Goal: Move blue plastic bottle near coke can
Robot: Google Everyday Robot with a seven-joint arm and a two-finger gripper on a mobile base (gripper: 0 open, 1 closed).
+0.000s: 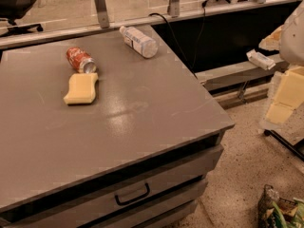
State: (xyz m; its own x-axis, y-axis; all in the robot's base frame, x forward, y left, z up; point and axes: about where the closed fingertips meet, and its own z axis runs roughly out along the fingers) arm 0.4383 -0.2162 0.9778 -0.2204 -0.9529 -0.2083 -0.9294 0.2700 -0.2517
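The blue plastic bottle (138, 41) lies on its side near the far edge of the grey cabinet top (142, 113), its white cap pointing to the back left. The coke can (80, 60) lies on its side to the left of the bottle, about a bottle's length away, its silver top facing front right. My gripper (260, 60) is at the right, beyond the cabinet's right edge and well away from both objects. It holds nothing that I can see.
A yellow sponge (81, 88) lies just in front of the can. My white arm (289, 56) fills the right edge. The cabinet has drawers (133, 194) in front. A rail with posts (100, 6) runs behind it. A basket (280, 210) stands on the floor at the lower right.
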